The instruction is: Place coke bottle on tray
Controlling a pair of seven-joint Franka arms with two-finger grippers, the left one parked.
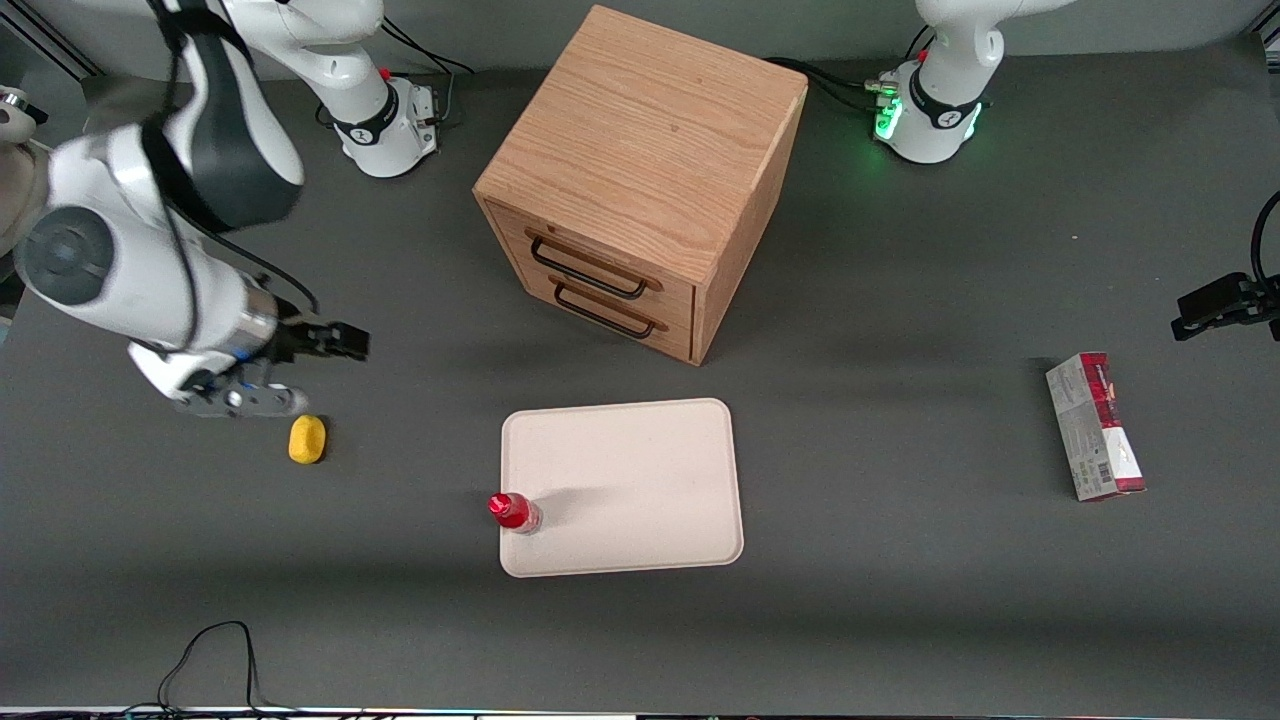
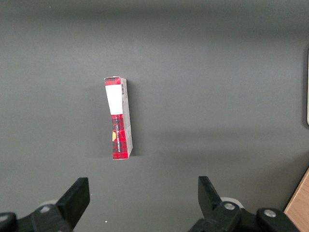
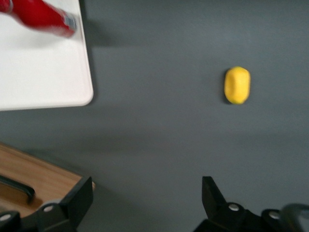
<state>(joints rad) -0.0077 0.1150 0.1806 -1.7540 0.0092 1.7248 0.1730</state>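
Observation:
The coke bottle (image 1: 514, 511) is small and red with a red cap. It stands upright on the cream-white tray (image 1: 640, 480), just inside the tray's corner nearest the front camera, toward the working arm's end. The right wrist view also shows the bottle (image 3: 41, 17) at the tray's (image 3: 43, 72) edge. My right gripper (image 1: 350, 342) hangs above the bare table, well away from the tray toward the working arm's end, far higher than the yellow lump. In the wrist view the gripper (image 3: 146, 189) is open and holds nothing.
A yellow lemon-like lump (image 1: 307, 439) lies on the table far below the gripper and also shows in the wrist view (image 3: 237, 85). A wooden drawer box (image 1: 640, 170) stands farther from the front camera than the tray. A red-and-grey carton (image 1: 1095, 425) lies toward the parked arm's end.

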